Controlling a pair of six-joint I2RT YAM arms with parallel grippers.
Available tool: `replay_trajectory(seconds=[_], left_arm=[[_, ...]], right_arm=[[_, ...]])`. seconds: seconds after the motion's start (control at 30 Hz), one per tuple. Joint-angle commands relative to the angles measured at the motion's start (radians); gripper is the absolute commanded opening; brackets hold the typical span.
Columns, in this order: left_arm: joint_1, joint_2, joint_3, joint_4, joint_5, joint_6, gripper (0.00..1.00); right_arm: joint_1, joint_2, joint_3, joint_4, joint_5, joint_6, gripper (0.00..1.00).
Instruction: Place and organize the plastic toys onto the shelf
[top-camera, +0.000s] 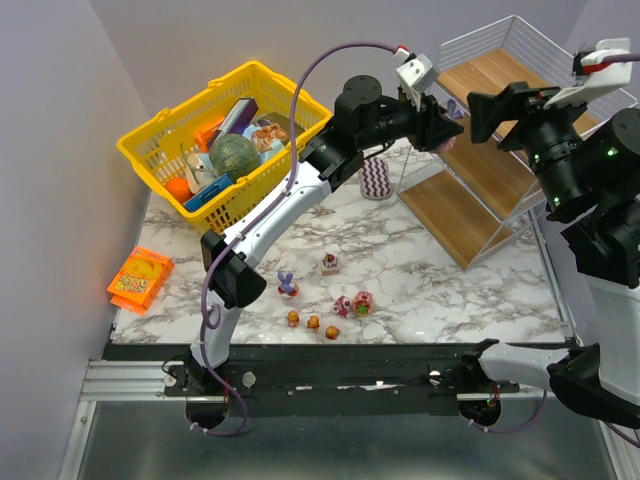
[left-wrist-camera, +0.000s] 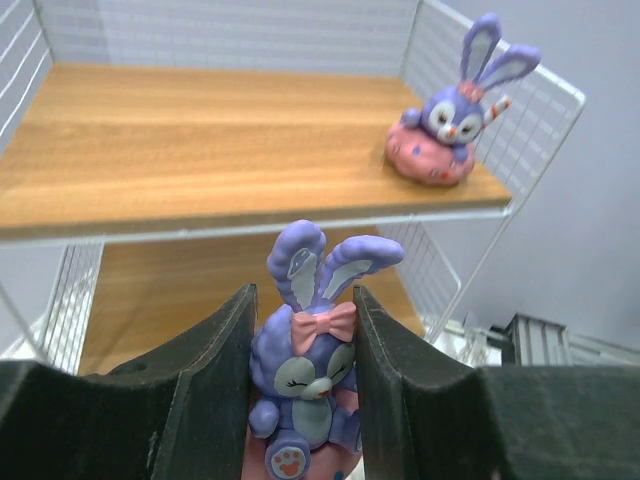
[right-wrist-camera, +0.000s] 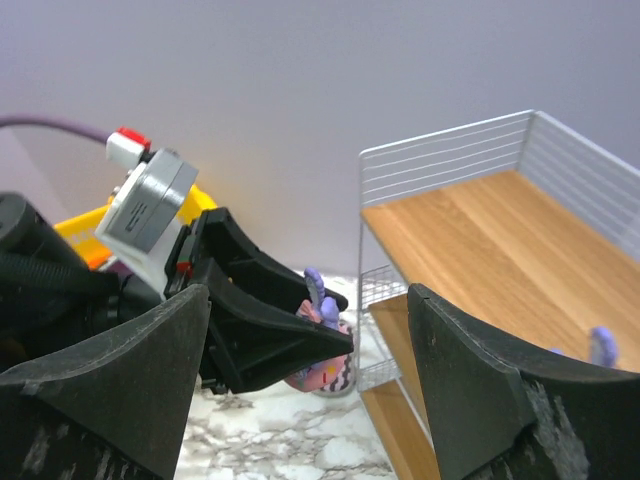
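My left gripper (left-wrist-camera: 303, 300) is shut on a purple bunny (left-wrist-camera: 305, 370) with a pink bow, held upright just in front of the shelf (top-camera: 500, 150), a little below its top board (left-wrist-camera: 200, 140). Another purple bunny (left-wrist-camera: 455, 110) stands on that board's right corner. My right gripper (right-wrist-camera: 310, 295) hangs open and empty beside the shelf's top, facing the left gripper (top-camera: 440, 125). On the marble table lie a third bunny (top-camera: 287, 284), three orange bears (top-camera: 313, 322) and three pink rounded toys (top-camera: 352, 303).
A yellow basket (top-camera: 160, 150) full of objects stands at the back left. A purple zigzag pad (top-camera: 376, 178) lies by the shelf's foot. An orange packet (top-camera: 140, 280) lies at the table's left edge. The shelf's lower boards (top-camera: 455, 215) are bare.
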Motion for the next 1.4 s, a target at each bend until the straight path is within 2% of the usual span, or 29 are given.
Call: replay_trajectory(seconds=[0.0,0.13,0.2,0.23,0.27,0.3,0.4,0.47,0.63,1.0,1.13,1.23,1.33,1.37], left_arm=[[-0.016,0.050,0.069,0.256,0.025,-0.081,0.00],[-0.025,0.102,0.132,0.354,0.036,-0.085,0.00],[-0.027,0.113,0.138,0.396,0.044,-0.085,0.00],[-0.028,0.121,0.145,0.401,0.042,-0.084,0.00],[-0.028,0.124,0.149,0.402,0.045,-0.081,0.00],[-0.030,0.126,0.151,0.404,0.048,-0.071,0.00],[-0.033,0.124,0.151,0.395,0.045,-0.053,0.00],[-0.033,0.122,0.152,0.385,0.042,-0.035,0.00],[-0.034,0.119,0.148,0.341,0.048,-0.022,0.00],[-0.033,0.103,0.134,0.335,0.059,-0.018,0.00],[-0.033,0.099,0.126,0.336,0.059,-0.019,0.00],[-0.031,0.098,0.125,0.336,0.059,-0.019,0.00],[-0.028,0.098,0.123,0.338,0.056,-0.019,0.00],[-0.027,0.098,0.125,0.339,0.054,-0.024,0.00]], right_arm=[[-0.014,0.060,0.120,-0.013,0.088,-0.069,0.85],[-0.057,0.126,0.243,-0.100,0.024,-0.115,0.85],[-0.112,0.149,0.309,-0.161,-0.019,-0.109,0.82],[-0.139,0.170,0.332,-0.186,-0.100,-0.097,0.81],[-0.173,0.186,0.353,-0.214,-0.149,-0.078,0.74],[-0.246,0.200,0.394,-0.268,-0.265,-0.034,0.71],[-0.317,0.210,0.361,-0.289,-0.453,-0.011,0.60],[-0.327,0.220,0.353,-0.295,-0.495,-0.009,0.57],[-0.338,0.241,0.353,-0.295,-0.596,-0.009,0.56],[-0.342,0.284,0.321,-0.297,-0.561,0.017,0.59],[-0.345,0.306,0.323,-0.297,-0.538,0.017,0.54],[-0.347,0.324,0.326,-0.298,-0.532,0.019,0.48],[-0.350,0.336,0.330,-0.300,-0.538,0.023,0.33],[-0.350,0.339,0.335,-0.298,-0.538,0.023,0.24]])
